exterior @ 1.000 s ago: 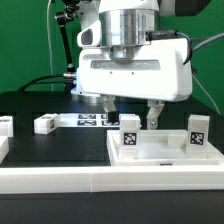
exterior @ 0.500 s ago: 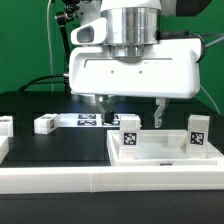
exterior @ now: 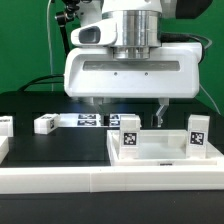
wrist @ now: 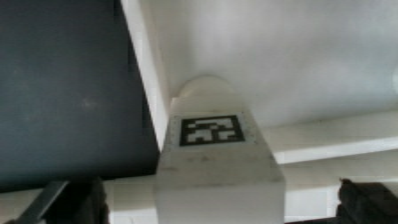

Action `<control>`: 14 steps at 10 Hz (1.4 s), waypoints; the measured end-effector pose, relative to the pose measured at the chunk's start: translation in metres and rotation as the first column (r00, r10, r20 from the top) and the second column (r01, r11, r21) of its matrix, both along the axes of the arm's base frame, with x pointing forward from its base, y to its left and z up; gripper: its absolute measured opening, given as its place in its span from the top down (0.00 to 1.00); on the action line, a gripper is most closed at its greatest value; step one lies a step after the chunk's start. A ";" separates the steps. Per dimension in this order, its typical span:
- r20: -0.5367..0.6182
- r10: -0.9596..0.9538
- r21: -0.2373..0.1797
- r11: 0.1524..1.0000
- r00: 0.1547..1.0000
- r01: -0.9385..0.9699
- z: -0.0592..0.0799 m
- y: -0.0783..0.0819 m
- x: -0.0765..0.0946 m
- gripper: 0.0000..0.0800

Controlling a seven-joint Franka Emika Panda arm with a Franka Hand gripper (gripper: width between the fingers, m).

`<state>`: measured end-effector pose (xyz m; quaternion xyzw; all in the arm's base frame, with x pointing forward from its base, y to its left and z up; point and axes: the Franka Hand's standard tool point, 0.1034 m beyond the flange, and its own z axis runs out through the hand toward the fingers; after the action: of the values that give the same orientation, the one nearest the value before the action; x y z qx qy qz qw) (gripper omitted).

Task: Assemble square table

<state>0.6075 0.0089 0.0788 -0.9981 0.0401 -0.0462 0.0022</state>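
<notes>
Tabletop (exterior: 160, 158): white slab lying flat by the counter's (exterior: 40, 148) near edge, toward the exterior view's right, rimmed face up. It carries two parts:
- leg (exterior: 130, 133): white, blocky, upright near the slab's corner on the exterior view's left, black-and-white tag facing the camera
- second leg (exterior: 197, 133): same look, upright, near the opposite corner

Loose on the counter: third leg (exterior: 45, 124) on its side toward the far edge on the exterior view's left. Another white part (exterior: 5, 126) is cut off at that edge, can't tell what it is. Marker board (exterior: 93, 120) lies flat behind the slab.

Gripper (exterior: 131, 112) is spread wide above the first leg. In the wrist view the fingers (wrist: 68, 200) sit on either side of the leg (wrist: 214, 135), with a gap on both sides and no contact. Nothing is held.
</notes>
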 end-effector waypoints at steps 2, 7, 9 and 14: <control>0.001 0.036 -0.007 0.999 0.999 -0.036 0.001 -0.003 0.000 0.39; 0.000 -0.173 0.012 0.985 0.985 0.173 0.000 -0.004 0.000 0.64; -0.001 -0.312 0.014 0.950 0.950 0.312 0.001 -0.011 -0.001 0.64; 0.023 -0.590 0.016 0.807 0.807 0.590 0.000 -0.024 -0.009 0.62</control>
<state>0.5981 -0.0154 0.0789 -0.9357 0.3480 -0.0576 -0.0077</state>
